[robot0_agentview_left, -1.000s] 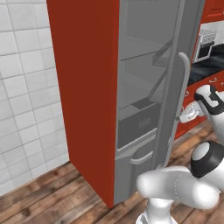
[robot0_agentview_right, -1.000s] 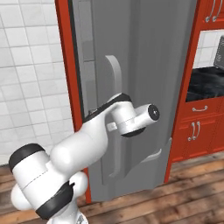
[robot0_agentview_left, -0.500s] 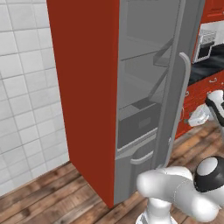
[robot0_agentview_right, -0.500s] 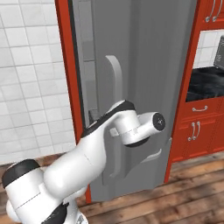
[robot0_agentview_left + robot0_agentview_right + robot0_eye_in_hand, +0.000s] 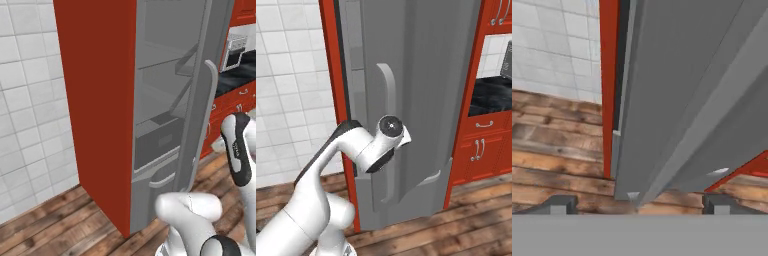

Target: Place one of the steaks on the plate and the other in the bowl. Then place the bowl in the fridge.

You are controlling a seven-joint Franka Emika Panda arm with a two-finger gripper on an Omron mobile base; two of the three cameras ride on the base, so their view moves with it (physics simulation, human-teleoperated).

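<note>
The fridge (image 5: 421, 100) looks like smooth, matt grey metal with flat red side panelling, beside glossy white wall tiles (image 5: 25, 100) and a brown wood-plank floor (image 5: 557, 150).

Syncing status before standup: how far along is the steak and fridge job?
Still under way: the fridge door stands ajar, with shelves visible inside. In hand: nothing; the hand is open and empty, right in front of the door's edge. No steaks, plate or bowl are in view, so the sorting is unconfirmed. No bowl is visible on the shelves.
</note>
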